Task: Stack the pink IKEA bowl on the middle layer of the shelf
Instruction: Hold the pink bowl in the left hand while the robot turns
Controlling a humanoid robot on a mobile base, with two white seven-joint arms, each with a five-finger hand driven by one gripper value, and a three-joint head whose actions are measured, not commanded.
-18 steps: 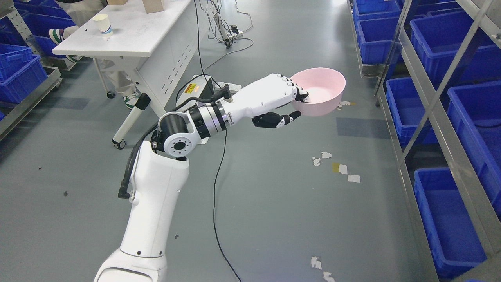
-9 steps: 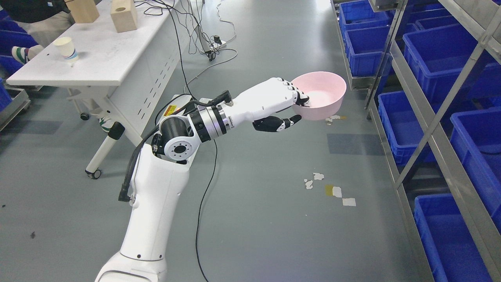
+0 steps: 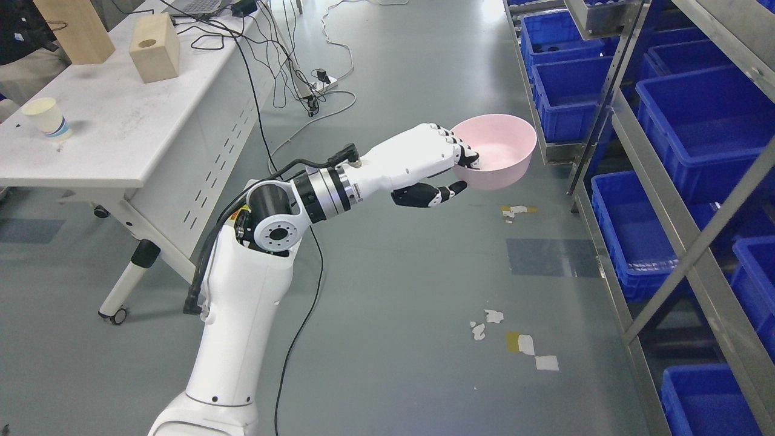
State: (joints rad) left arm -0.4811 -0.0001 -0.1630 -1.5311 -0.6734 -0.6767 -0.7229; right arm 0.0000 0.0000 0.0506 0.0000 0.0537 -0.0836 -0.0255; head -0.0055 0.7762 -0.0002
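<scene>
Right now, to the right of your left hand (image 3: pixel 437 162) stands the metal shelf (image 3: pixel 666 200) with blue bins (image 3: pixel 696 121); the white table (image 3: pixel 121 133) lies well to its left. Your hand's fingers curl over the near rim of the pink bowl (image 3: pixel 502 150), thumb underneath, holding it above the floor.

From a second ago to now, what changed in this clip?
The whole view shifted: floor marks, table and shelf bins slid across the picture, so the camera moved, not the things. The left hand holds the pink bowl by its rim, upright, above the floor as before. Nothing was let go.
</scene>
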